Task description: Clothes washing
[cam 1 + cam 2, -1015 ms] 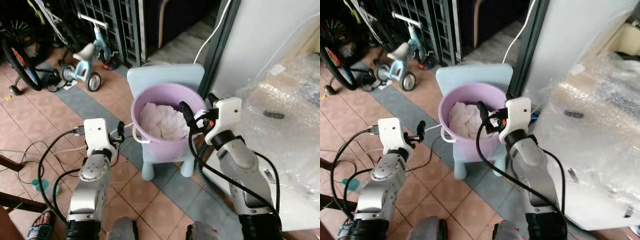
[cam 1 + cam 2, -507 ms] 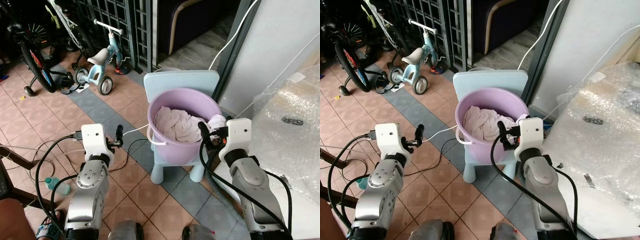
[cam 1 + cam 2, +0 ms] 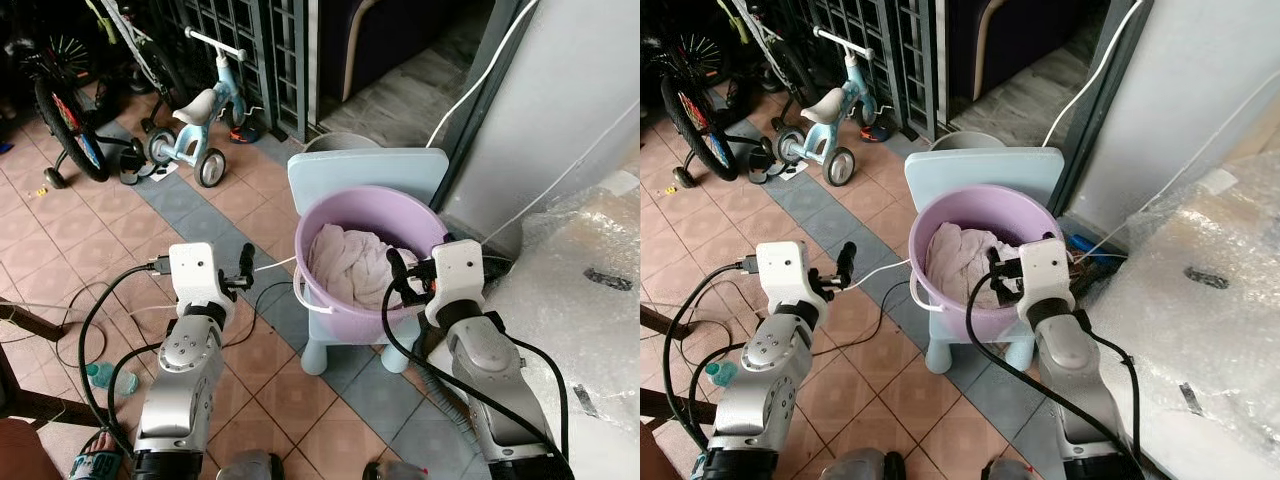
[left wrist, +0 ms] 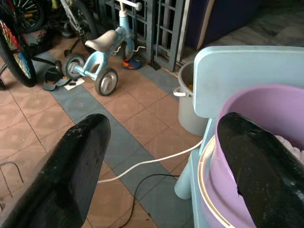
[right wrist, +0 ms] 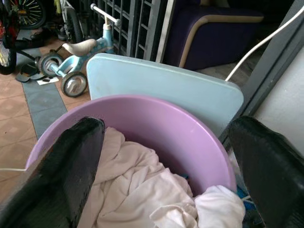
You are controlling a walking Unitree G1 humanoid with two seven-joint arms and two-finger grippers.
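Bucket of laundry upright on chair

Lavender bucket (image 3: 368, 250) standing upright on pale blue child's chair (image 3: 366, 180), mouth up, white clothes (image 3: 345, 262) heaped inside. Right pincer (image 3: 396, 272) at bucket's near right rim, fingers spread wide, aimed across the clothes. Left pincer (image 3: 244, 266) out left of bucket, well apart, fingers spread wide, forearm raised. Tricycle (image 3: 195, 125) beyond on tiled floor (image 3: 250, 200).
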